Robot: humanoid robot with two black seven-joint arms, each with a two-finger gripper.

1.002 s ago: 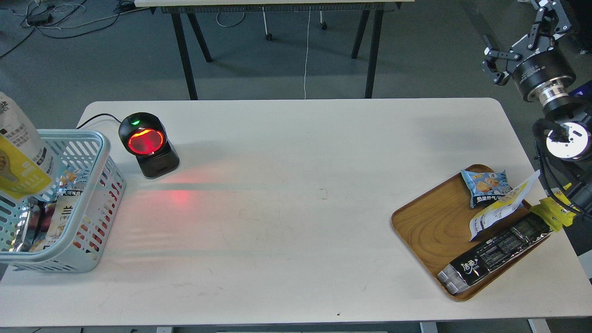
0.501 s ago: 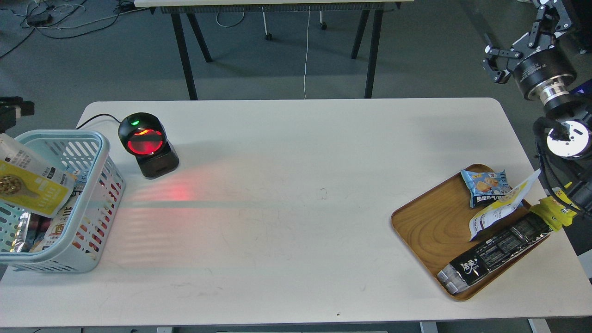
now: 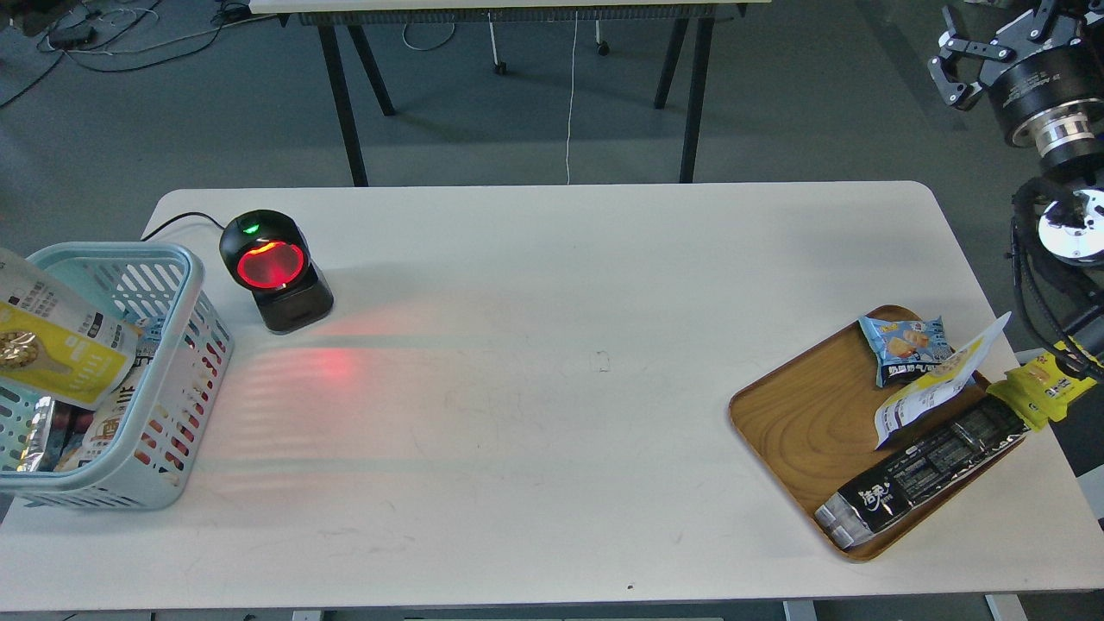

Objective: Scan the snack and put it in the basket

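Observation:
The snack pouch (image 3: pixel 53 345), yellow below and white-grey on top with a picture of tan beans, lies tilted on top of other packets inside the light blue basket (image 3: pixel 195 289) at the table's left edge. Nothing holds it. My left gripper is out of view. My right gripper (image 3: pixel 992 34) is high at the top right corner, off the table's far right side and far from the basket. Its fingers stand apart and it is empty.
A black scanner (image 3: pixel 276 269) with a red glowing window stands just right of the basket. A wooden tray (image 3: pixel 798 418) at the right front holds a light-blue packet (image 3: pixel 906 345), a long black packet (image 3: pixel 923 466) and a second yellow-white pouch (image 3: pixel 936 388).
The snack pouch dropped from upright above the basket to lying in it. My left gripper has left the view. My right gripper has moved up and to the right.

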